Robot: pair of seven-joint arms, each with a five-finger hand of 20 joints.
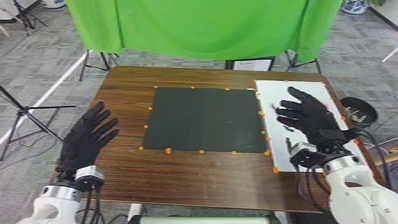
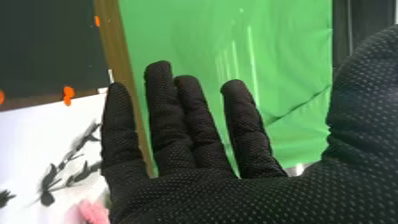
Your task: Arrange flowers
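Above the white sheet [image 1: 277,90], the right hand [image 1: 311,116] hangs spread and empty, probably ready to choose; on the sheet lies a leafy sprig [image 2: 49,177], presumably for easy reach. Left of it, the left hand [image 1: 82,142] is spread.

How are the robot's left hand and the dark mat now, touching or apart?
Apart. In the head view, a strip of brown table shows between the left hand and the dark mat.

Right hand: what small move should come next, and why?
I'd probably lower the right hand toward the dark leafy sprig: the hand is open and empty above the white sheet where the sprig lies, so picking it up seems a sensible start.
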